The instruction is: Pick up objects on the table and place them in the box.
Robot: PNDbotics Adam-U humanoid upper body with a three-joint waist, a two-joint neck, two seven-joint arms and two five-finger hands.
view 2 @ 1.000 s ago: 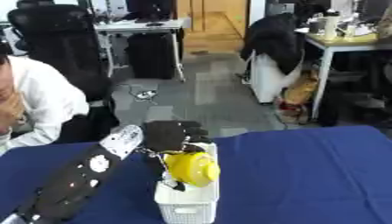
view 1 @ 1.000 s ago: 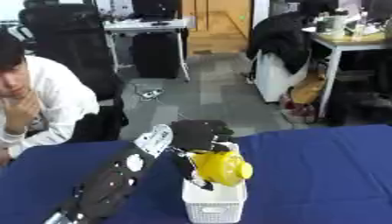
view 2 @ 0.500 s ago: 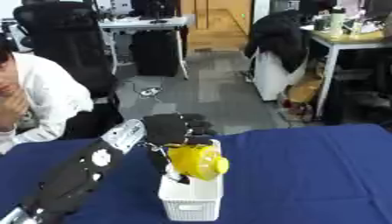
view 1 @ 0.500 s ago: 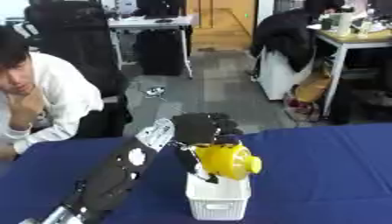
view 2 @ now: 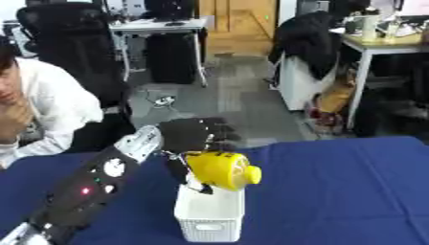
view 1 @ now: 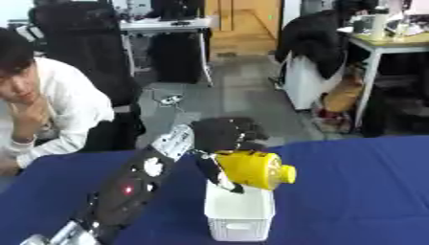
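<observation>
1. A yellow container (view 1: 250,169), rounded with a short spout or cap pointing right, lay tilted on its side just above the open top of the white box (view 1: 240,213).
2. The white box was a small slatted basket standing on the blue table (view 1: 360,191), near the table's middle and toward the near edge.
3. The yellow container's lower side sat at or just over the box's far rim; whether it touched the rim could not be told.
4. The left hand (view 1: 224,139) was at the far-left side of the container, its black fingers curled over the container's top and its thumb (view 1: 220,174) running down the container's left side into the box opening, so the hand was grasping the yellow container.
5. The left arm (view 1: 134,186), black with silver and white joint covers and small red lights, came in from the near-left corner and ran diagonally up to the hand.
6. The right hand showed in neither view.
7. The blue cloth covered the whole tabletop and lay bare to the right of the box.
8. A person in a white top (view 1: 50,103) sat at the far-left edge behind the table, touching none of these things.
</observation>
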